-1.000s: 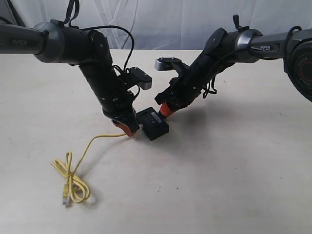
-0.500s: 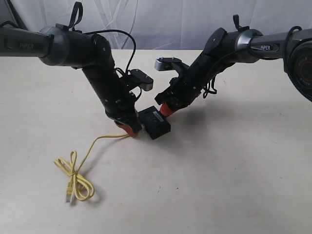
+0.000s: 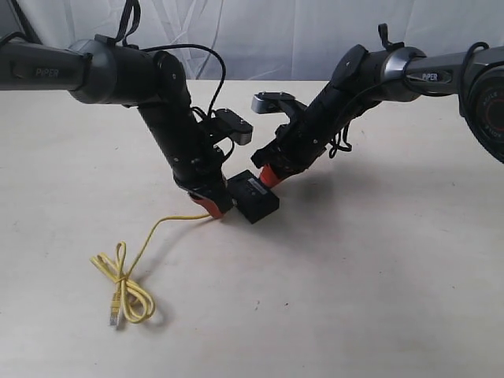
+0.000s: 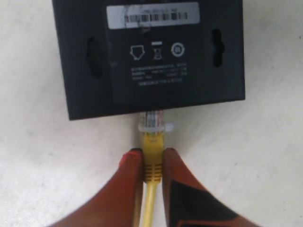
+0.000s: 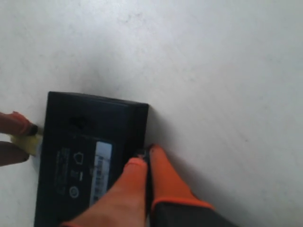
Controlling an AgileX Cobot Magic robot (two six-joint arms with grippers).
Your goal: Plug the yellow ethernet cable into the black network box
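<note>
A wide, flat, cream-white table (image 3: 370, 276) fills the scene. Near its middle lies a small flat black plastic box (image 3: 257, 202). It has a white sticker (image 4: 152, 14) on its top face. A thin bright-yellow cable (image 3: 150, 236) lies on the table too. One end has a clear plug (image 4: 151, 122) that touches the side of the box. The cable runs off across the table and ends in a loose loop (image 3: 130, 287), well apart from the box. The other plug (image 3: 114, 313) rests just beside the loop.

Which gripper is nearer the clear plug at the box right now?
Left. The left gripper pinches the yellow ethernet cable just behind the clear plug, at one edge of the black network box. The right gripper sits against the box's opposite edge.
</note>
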